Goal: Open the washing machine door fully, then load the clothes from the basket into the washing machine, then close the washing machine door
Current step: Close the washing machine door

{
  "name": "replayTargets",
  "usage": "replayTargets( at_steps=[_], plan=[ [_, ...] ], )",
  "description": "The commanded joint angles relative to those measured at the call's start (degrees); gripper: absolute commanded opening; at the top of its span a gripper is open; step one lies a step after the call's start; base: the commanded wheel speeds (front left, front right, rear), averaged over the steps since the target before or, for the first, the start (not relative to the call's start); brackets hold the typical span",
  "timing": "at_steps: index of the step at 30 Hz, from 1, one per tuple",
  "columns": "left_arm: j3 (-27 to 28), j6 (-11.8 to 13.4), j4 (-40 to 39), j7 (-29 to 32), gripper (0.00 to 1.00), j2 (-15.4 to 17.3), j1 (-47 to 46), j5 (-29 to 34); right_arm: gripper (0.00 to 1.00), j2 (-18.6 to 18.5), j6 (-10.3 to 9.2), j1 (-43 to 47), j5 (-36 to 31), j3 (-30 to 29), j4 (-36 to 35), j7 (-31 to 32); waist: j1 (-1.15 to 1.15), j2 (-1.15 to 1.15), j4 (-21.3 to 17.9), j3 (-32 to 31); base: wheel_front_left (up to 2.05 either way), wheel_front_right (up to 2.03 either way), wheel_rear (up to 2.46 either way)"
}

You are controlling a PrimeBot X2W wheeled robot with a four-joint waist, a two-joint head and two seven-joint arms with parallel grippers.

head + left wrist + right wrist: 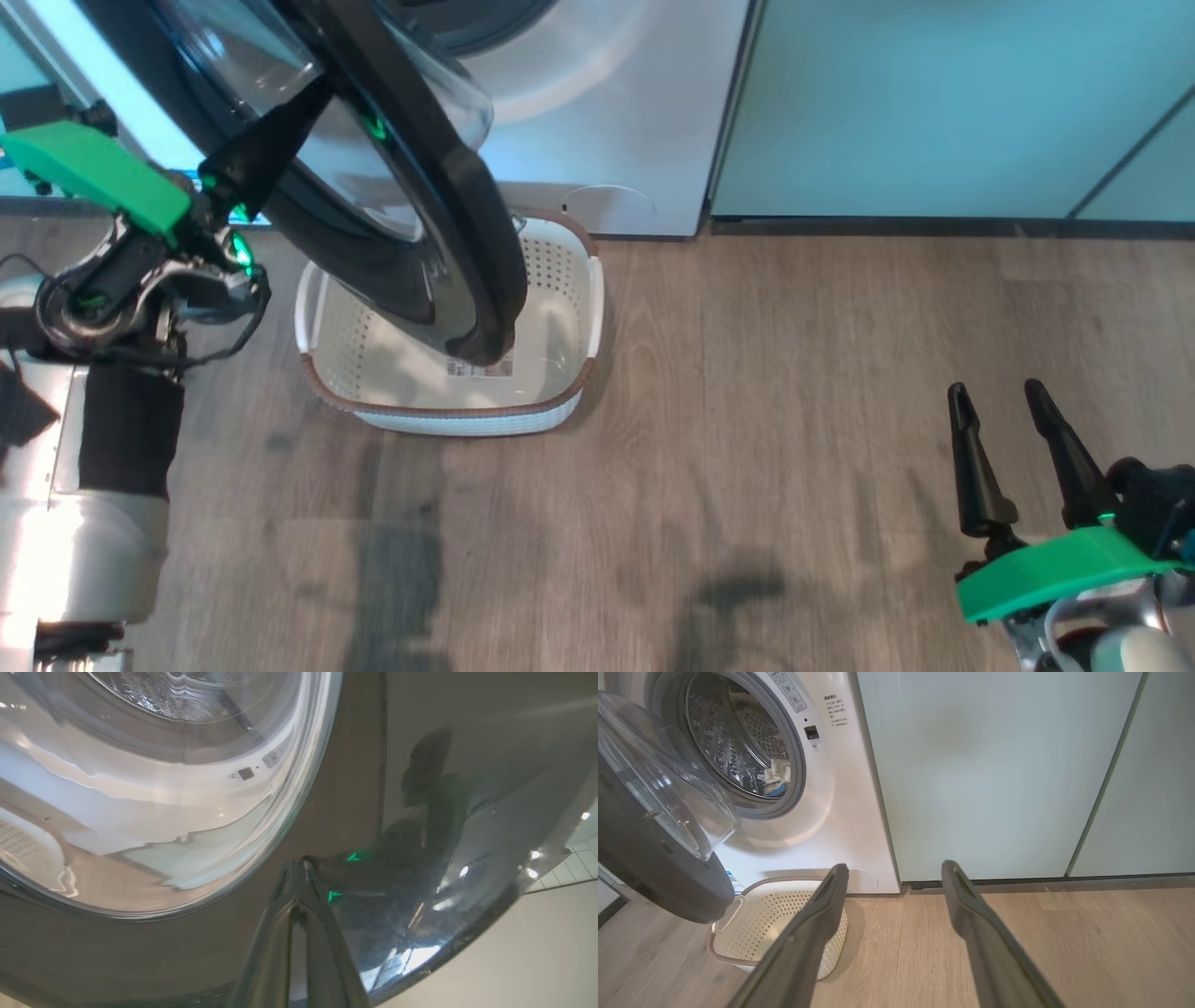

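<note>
At the floor's far edge, against the washing machine (597, 112), the washing machine door (467, 215) stood partly open, its lower rim hanging over the basket (448, 411). The basket's visible part held nothing but a label. The clothes (775, 781) lay inside the drum, low and close to the grey seal.

The likeliest trouble seemed to be a slip. The left end effector (317, 98) was pinched shut on nothing, and its fingertips (299, 863) met the door's glossy black outer rim beside the glass bowl. On so slick and curved a surface, a push off the square could skid away and leave the door unlatched. A garment so near the seal might also get caught when the door came to. Whether the door's bottom edge cleared the basket could not be told.

The right end effector (996, 392) hung with its fingers spread wide, holding nothing. It was over the floor's near right corner, well apart from door and basket.
</note>
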Motion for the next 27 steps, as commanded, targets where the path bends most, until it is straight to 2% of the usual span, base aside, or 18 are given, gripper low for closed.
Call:
replayTargets(
  at_steps=[1,13,27],
  plan=[
    [1.93,-0.77,-1.69,-0.48,0.00,1.86,-3.56,0.80,1.00,0.09,-0.16,-2.33,0.61,1.30,-1.47,-0.76,0.00,0.00,-0.70,0.27,0.00,0.00,0.00],
    [2.44,-0.97,-0.86,-1.72,0.00,1.65,-4.32,1.08,1.00,0.14,-0.16,-3.12,0.97,1.31,-0.39,-1.72,0.00,0.00,-2.05,0.64,0.00,0.00,0.00],
    [4.50,-1.01,-4.88,-4.03,0.00,2.09,-0.06,1.35,1.00,0.15,-0.16,-3.66,0.19,-0.93,-0.19,-2.05,0.00,0.00,0.44,0.64,0.00,0.00,0.00]
  ],
)
